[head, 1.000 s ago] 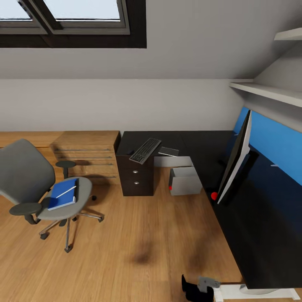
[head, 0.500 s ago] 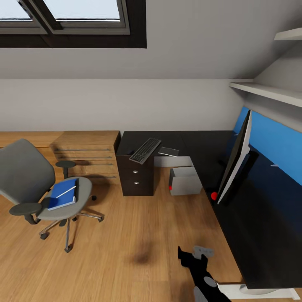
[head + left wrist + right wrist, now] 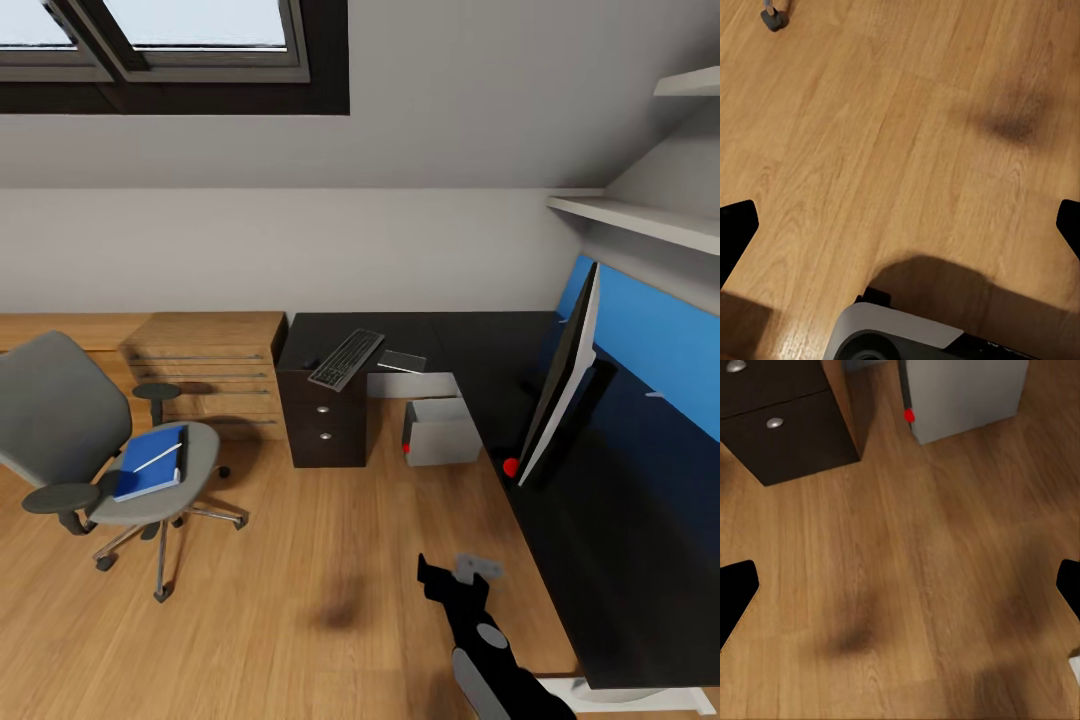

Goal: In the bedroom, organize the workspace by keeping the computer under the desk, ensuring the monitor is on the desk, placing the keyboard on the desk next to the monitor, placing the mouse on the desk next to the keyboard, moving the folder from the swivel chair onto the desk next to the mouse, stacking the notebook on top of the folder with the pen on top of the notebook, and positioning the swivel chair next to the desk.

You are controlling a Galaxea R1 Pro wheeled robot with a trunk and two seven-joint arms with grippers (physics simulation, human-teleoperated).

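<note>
Two jobs look done to me: the monitor (image 3: 562,385) stands along the desk (image 3: 480,345) by its blue back panel, and the computer (image 3: 440,432) sits under the inner corner. The swivel chair (image 3: 90,450) is well apart from the desk, holding the folder (image 3: 150,465) and pen (image 3: 158,457); the keyboard (image 3: 346,359) overhangs the far end's front edge, the notebook (image 3: 402,361) beside it. Both my right gripper (image 3: 460,578) and left gripper (image 3: 900,225) are spread and empty.

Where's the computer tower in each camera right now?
Head view: computer on the floor under the desk, beside the drawer unit.
Right wrist view: computer, red dot facing the drawer unit.
Left wrist view: not in it.
Shared landmark: the drawer unit.
</note>
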